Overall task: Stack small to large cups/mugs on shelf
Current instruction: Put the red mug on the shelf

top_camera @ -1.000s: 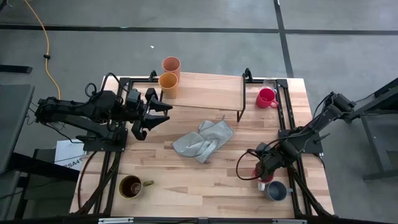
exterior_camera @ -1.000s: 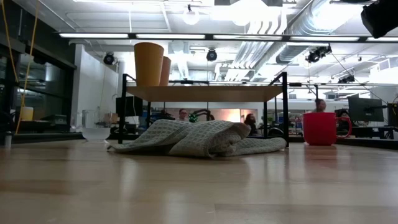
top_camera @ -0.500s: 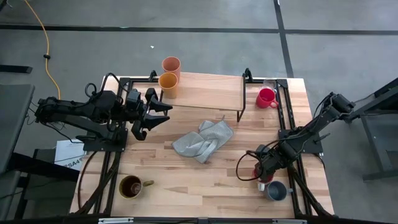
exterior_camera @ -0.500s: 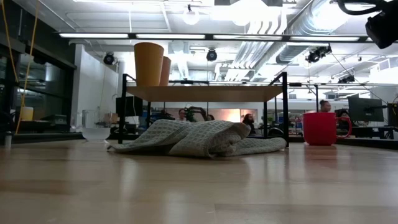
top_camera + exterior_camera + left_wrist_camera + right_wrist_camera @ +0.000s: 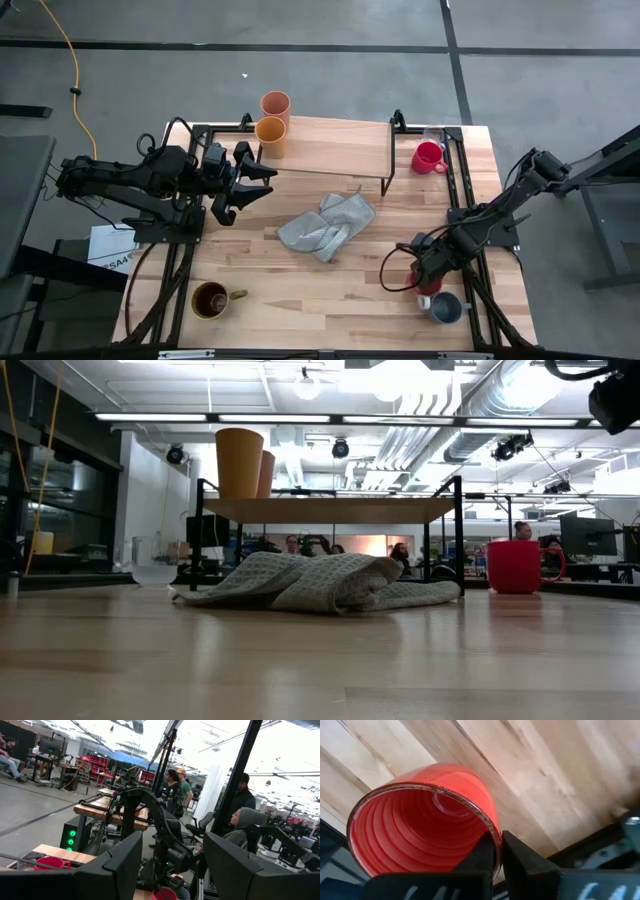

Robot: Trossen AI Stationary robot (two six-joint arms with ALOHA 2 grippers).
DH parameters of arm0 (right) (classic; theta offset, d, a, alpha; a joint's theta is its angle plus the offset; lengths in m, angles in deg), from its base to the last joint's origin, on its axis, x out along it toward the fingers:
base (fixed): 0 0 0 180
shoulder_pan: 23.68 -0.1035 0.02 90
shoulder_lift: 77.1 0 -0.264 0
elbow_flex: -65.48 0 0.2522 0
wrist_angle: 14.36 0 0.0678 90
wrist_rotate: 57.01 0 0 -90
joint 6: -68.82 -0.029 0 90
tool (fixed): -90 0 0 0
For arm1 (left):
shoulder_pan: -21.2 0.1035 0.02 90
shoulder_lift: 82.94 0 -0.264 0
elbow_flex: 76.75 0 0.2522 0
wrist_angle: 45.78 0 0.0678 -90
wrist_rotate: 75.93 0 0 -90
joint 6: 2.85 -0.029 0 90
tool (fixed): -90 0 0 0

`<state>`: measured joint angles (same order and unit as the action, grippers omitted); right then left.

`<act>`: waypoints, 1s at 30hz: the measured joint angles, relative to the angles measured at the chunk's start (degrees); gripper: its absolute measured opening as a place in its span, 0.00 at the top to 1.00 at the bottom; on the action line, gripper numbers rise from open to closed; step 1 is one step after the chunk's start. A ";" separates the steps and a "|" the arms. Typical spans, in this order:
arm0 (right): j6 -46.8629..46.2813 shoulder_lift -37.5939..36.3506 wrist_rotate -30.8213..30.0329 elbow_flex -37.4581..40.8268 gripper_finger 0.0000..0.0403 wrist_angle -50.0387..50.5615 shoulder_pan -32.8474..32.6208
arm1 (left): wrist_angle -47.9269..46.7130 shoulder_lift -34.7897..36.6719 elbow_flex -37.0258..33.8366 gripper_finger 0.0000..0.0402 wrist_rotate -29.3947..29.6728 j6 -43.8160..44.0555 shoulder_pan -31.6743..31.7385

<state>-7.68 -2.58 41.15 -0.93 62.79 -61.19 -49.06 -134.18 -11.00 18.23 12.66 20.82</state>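
Observation:
My right gripper [image 5: 424, 277] points down near the table's right edge, shut on a red mug [image 5: 425, 815]. A grey-blue mug [image 5: 445, 308] stands just in front of it. A second red mug [image 5: 428, 157] stands right of the shelf [image 5: 330, 146]. A peach-orange tumbler [image 5: 275, 103] and a yellow mug [image 5: 270, 131] are at the shelf's left end. A brown mug [image 5: 210, 299] stands near the front left. My left gripper [image 5: 256, 187] hovers open at the table's left, holding nothing. My right gripper pinches the red mug's wall at the rim [image 5: 494, 839], one finger [image 5: 479, 860] inside the mug and the other finger [image 5: 525, 862] outside. The fingers come from above, pointing down. The mug stands upright with its mouth up; its base is hidden from view.
A crumpled grey cloth [image 5: 326, 226] lies mid-table in front of the shelf. Black frame rails [image 5: 462, 200] run along the table's right and left sides. People sit and stand in the room beyond the table [image 5: 240, 820].
My right gripper has shut its fingers on the red mug's rim while staying in place near the right edge. The mug stays where it was.

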 joint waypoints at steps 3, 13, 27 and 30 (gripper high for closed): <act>3.32 0.00 -2.29 -3.15 0.99 4.12 0.95 | 0.02 0.00 0.00 0.50 -0.02 0.02 0.00; 24.25 -0.04 -20.32 -20.02 1.00 11.48 9.18 | 0.02 0.02 0.01 0.50 -0.02 0.04 0.00; 59.43 0.00 -29.14 -31.26 1.00 -10.43 27.27 | -0.24 0.02 0.02 0.50 -0.04 1.50 -0.02; 61.44 0.12 -29.13 -32.72 1.00 -10.46 29.17 | -0.45 0.02 0.02 0.50 -0.04 1.51 -0.01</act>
<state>53.76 -2.46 12.02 -33.65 52.32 -32.02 -49.51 -134.16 -10.98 18.19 14.16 20.81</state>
